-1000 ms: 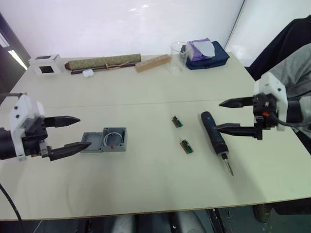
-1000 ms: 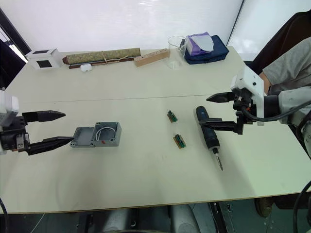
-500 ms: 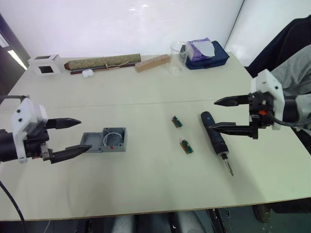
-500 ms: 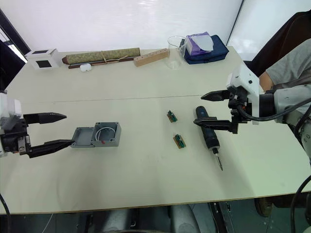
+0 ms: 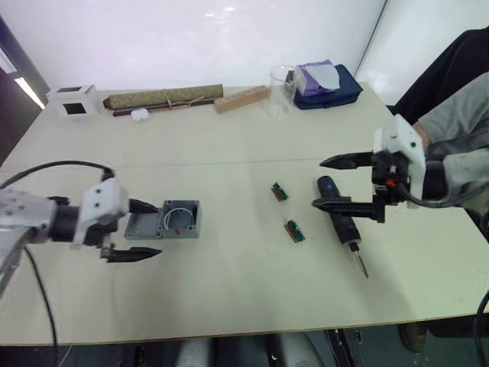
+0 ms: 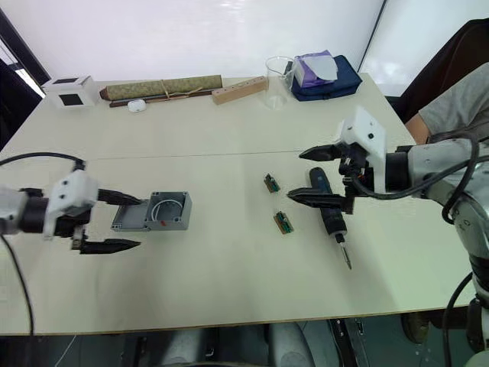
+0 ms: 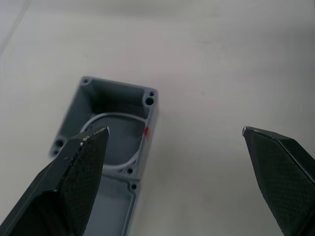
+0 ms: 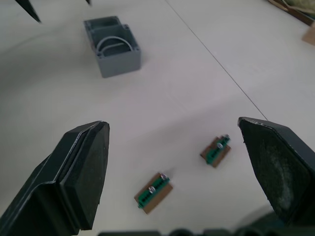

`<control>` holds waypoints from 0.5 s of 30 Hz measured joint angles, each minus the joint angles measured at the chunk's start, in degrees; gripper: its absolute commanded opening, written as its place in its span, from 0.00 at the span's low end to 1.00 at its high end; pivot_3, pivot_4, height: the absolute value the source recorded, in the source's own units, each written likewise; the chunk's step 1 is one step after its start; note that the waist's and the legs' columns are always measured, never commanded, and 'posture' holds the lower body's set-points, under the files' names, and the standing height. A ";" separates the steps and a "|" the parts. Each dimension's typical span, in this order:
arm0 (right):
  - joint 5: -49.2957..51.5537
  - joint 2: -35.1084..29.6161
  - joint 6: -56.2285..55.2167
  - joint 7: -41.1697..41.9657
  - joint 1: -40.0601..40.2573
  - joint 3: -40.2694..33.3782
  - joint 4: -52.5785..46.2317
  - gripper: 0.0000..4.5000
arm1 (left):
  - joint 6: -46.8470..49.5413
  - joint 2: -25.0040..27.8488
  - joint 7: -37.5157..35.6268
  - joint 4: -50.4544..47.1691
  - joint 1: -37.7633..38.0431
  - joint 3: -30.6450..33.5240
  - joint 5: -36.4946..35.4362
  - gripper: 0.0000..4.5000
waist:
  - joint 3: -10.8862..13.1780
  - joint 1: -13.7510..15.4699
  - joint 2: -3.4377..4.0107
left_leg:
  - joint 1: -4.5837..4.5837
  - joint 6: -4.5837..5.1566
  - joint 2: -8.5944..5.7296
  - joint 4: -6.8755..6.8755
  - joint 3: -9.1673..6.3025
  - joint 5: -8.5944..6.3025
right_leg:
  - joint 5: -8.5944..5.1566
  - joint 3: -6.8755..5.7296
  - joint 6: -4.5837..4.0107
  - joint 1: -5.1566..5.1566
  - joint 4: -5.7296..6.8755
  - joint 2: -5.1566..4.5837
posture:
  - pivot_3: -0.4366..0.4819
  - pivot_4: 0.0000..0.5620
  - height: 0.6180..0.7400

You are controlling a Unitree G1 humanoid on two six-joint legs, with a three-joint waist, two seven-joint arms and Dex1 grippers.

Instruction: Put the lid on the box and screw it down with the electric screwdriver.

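Head cams: lid off, lying touching box; nothing screwed yet. My L gripper spread wide at the lid, R gripper spread over electric screwdriver, not gripped. L wrist: box interior, red mark. R wrist: two small green boards close up.

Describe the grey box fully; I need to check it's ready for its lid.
The box is a small square enclosure of grey plastic, standing upright on the table with its mouth open. Inside show a pale curved moulding and screw bosses at the corners; a small red mark sits on one wall. The lid lies flat against its side, not yet fitted. The left hand, open, straddles the lid just beside it.
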 measured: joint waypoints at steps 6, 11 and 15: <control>2.20 1.23 2.18 -4.12 0.38 -0.82 -1.92 1.00 | -7.09 -3.69 -3.00 8.69 -7.96 -10.13 7.79 0.99 | 0.00 -0.12 0.00 | -0.07 0.00 0.01 0.01 -0.05 0.00 | 0.01 -0.02 0.02 -0.08 0.02 0.05 | 0.48 0.27 0.97; 3.47 1.19 3.13 -6.35 1.96 -2.79 -4.08 1.00 | -11.39 -7.18 -4.50 14.76 -10.64 -15.28 12.27 0.99 | 0.00 -0.10 -0.01 | -0.10 0.01 0.00 0.07 -0.04 0.00 | 0.01 -0.01 0.02 -0.07 0.02 0.03 | 0.48 0.27 0.97; 4.00 1.19 3.29 -7.62 2.39 -2.83 -4.37 1.00 | -14.80 -9.20 -4.60 18.67 -12.44 -16.57 14.81 0.70 | 0.00 -0.06 -0.01 | -0.10 0.01 0.00 0.08 -0.07 0.00 | 0.02 -0.02 0.03 -0.07 0.04 0.03 | 0.48 0.27 0.97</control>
